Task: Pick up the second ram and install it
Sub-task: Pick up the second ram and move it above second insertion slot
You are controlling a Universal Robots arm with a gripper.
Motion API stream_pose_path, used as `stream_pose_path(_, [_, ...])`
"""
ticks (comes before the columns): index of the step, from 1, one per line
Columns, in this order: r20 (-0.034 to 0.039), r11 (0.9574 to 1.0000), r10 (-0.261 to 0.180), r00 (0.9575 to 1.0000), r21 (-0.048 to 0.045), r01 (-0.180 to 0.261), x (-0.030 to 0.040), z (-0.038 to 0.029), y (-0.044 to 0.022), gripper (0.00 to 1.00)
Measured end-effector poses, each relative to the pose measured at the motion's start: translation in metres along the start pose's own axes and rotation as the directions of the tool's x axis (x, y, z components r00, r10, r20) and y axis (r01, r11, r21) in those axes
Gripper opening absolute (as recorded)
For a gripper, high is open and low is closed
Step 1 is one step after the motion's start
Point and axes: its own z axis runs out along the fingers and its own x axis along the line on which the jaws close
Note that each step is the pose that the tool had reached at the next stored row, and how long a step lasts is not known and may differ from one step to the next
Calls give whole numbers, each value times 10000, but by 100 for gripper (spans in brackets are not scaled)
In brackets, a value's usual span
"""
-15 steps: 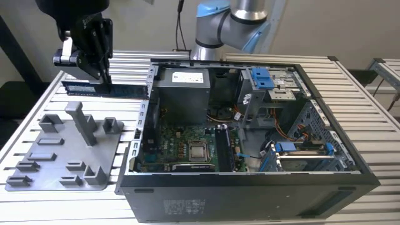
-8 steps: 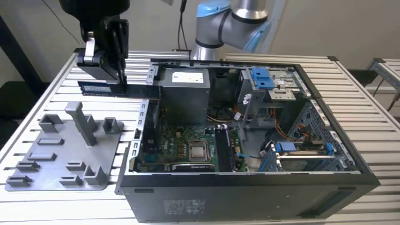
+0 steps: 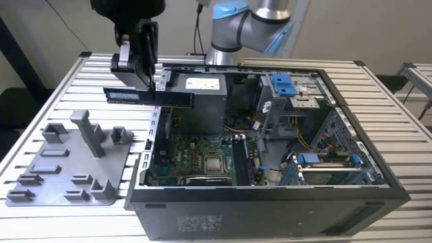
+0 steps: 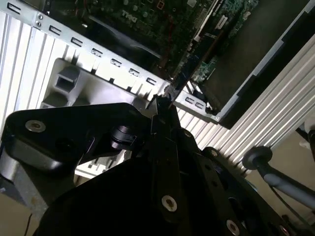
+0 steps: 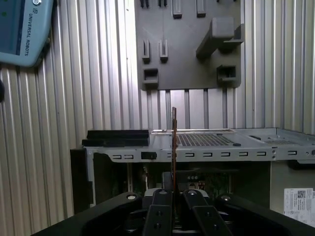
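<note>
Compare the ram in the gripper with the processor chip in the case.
The ram is long, slim and dark blue; the chip is square and silver. The ram hangs on edge in the gripper, over the edge of the case; the chip lies flat on the motherboard. Both are flat computer parts.

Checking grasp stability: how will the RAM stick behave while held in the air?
Probably stiff: the RAM stick juts straight from the end effector without sagging. Likely light, being thin edge-on in the first wrist view. Gripped on flat faces, it might pivot if bumped.
</note>
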Motion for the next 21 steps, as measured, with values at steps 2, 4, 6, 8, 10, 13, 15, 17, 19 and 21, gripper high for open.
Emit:
stream_pose_path(2, [-1,10000,-1,10000,-8,1,-4,0,-71,15])
stream_pose_path(4, [-2,10000,-1,10000,-16,1,-8,-1,-139,15])
stream_pose_path(6, [-3,10000,0,10000,-23,0,-11,-1,-206,15])
stream_pose_path(8, [-2,10000,-1,10000,-30,1,-15,-1,-273,15])
stream_pose_path(10, [-2,10000,-2,10000,-36,2,-19,-1,-342,15])
stream_pose_path(13, [-3,10000,-2,10000,-47,1,-25,-1,-442,15])
stream_pose_path(15, [-4,10000,-2,10000,-55,2,-29,-1,-513,15])
stream_pose_path(17, [-4,10000,-1,10000,-61,1,-32,-1,-580,15])
stream_pose_path(19, [-5,10000,-2,10000,-68,2,-36,-1,-645,15])
stream_pose_path(21, [-5,10000,-3,10000,-74,3,-40,-1,-714,15])
